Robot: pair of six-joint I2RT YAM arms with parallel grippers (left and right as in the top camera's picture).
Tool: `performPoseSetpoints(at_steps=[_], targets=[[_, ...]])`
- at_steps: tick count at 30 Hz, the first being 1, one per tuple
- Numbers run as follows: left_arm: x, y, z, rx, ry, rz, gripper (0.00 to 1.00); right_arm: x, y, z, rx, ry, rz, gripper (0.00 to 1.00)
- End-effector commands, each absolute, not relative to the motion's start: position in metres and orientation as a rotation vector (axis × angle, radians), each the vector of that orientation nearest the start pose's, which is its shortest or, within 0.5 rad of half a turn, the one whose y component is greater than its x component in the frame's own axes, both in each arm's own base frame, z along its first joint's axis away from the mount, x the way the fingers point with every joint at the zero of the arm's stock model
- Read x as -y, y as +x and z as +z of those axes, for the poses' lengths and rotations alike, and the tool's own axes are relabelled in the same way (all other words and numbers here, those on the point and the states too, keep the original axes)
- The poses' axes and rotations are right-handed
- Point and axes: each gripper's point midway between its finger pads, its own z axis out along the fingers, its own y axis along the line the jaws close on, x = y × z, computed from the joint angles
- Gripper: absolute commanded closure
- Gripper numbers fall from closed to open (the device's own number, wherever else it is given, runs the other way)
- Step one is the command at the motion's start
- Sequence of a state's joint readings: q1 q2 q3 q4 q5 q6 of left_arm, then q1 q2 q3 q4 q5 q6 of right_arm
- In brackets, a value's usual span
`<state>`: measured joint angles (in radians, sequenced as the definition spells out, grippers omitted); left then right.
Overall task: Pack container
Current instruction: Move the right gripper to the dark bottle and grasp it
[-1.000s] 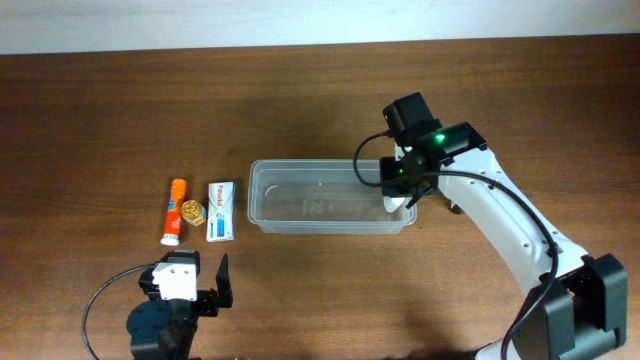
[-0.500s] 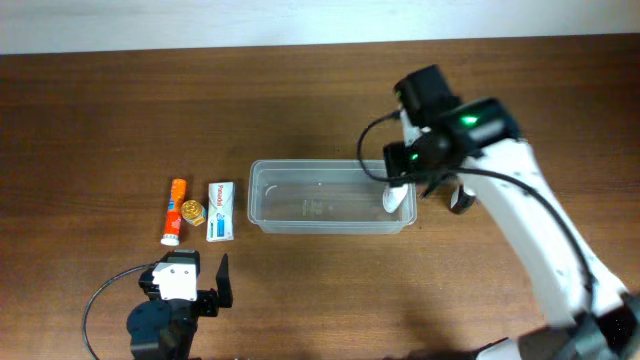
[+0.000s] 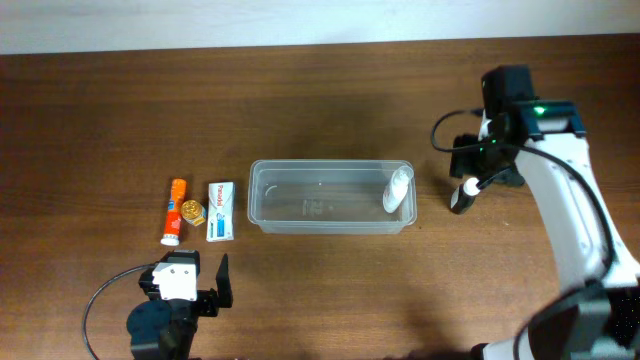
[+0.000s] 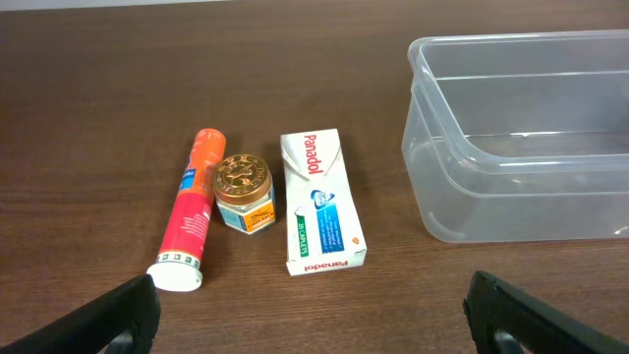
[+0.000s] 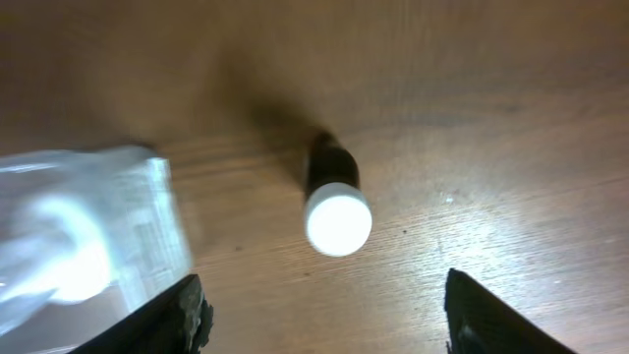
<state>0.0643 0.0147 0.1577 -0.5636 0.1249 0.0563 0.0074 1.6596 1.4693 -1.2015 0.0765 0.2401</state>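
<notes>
The clear container [image 3: 320, 225] lies at mid-table, and its corner shows in the left wrist view [image 4: 432, 187] and blurred in the right wrist view [image 5: 147, 211]. A white bottle [image 3: 397, 189] lies inside at its right end. My right gripper [image 3: 487, 170] is open and empty, hovering above a small dark bottle with a white cap [image 3: 460, 196], which shows between and ahead of the fingers [image 5: 339, 320] in the right wrist view [image 5: 334, 211]. My left gripper [image 4: 314, 315] is open and empty, low at the front left [image 3: 190, 280].
Left of the container lie an orange tube [image 3: 173, 211] [image 4: 187, 221], a small gold-lidded jar [image 3: 192, 211] [image 4: 243, 189] and a white Panadol box [image 3: 220, 210] [image 4: 320, 202], side by side. A cable loops by the left arm's base [image 3: 95, 300].
My right gripper has left the white bottle in the container's right end and moved right, to above the dark bottle. The left arm has not moved.
</notes>
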Motion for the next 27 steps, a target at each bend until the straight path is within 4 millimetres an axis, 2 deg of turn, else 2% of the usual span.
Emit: performPoseSetpoints(at_steps=[1,10,15,24,27], targets=[[0.010,0.214,0.111,-1.980,0.092,-0.053,0.00,0.015,0.332,0.121,-2.987,0.413,-0.052,0.34],[0.010,0.214,0.111,-1.980,0.091,-0.052,0.00,0.023,0.333,0.097,-2.999,0.472,-0.051,0.40],[0.010,0.214,0.111,-1.980,0.092,-0.053,0.00,0.020,0.336,0.088,-2.991,0.480,-0.021,0.46],[0.010,0.214,0.111,-1.980,0.091,-0.052,0.00,0.020,0.339,0.086,-2.976,0.478,-0.019,0.60],[0.010,0.214,0.111,-1.980,0.092,-0.053,0.00,0.020,0.340,0.086,-2.973,0.477,-0.019,0.61]])
